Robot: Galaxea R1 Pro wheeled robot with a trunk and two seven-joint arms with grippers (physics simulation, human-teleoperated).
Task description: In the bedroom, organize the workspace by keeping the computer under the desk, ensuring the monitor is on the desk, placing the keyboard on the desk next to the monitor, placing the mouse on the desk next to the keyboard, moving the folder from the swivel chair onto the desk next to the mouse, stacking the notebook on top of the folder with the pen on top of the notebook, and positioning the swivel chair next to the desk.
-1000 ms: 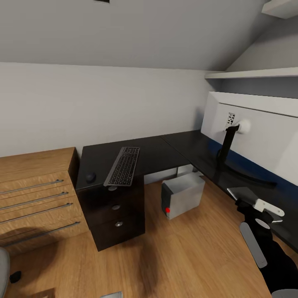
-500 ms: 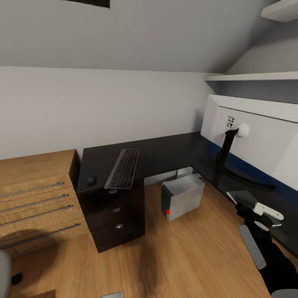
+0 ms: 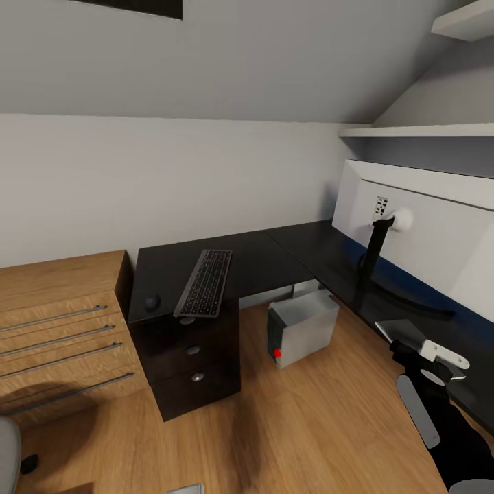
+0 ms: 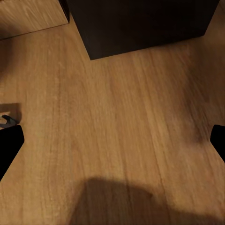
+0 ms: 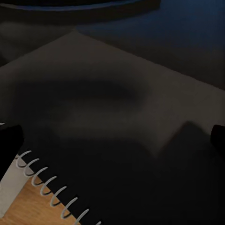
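The black desk (image 3: 267,257) runs along the wall and turns down the right side. On its left part lie the keyboard (image 3: 205,282) and, left of it, the small black mouse (image 3: 151,302). The computer (image 3: 302,324) stands on the floor in the desk's corner. The monitor (image 3: 425,230) stands on the right wing, pale back toward me, on a black stem. The dark notebook (image 3: 401,329) (image 5: 108,108) lies at the desk's edge, its spiral corner past the edge. My right gripper (image 3: 429,353) (image 5: 112,136) hovers open over it. Open too, my left gripper (image 4: 112,136) hangs over bare floor.
A light-wood drawer chest (image 3: 62,322) stands against the desk's left end. The black drawer unit (image 3: 189,357) sits under the keyboard. White shelves (image 3: 425,128) hang above the monitor. The swivel chair's grey edge (image 3: 5,453) shows at the lower left. Wood floor (image 3: 295,425) lies between.
The whole head view has tilted up a little, so everything sits slightly lower in the picture. The right arm and the desk's things have not visibly moved.
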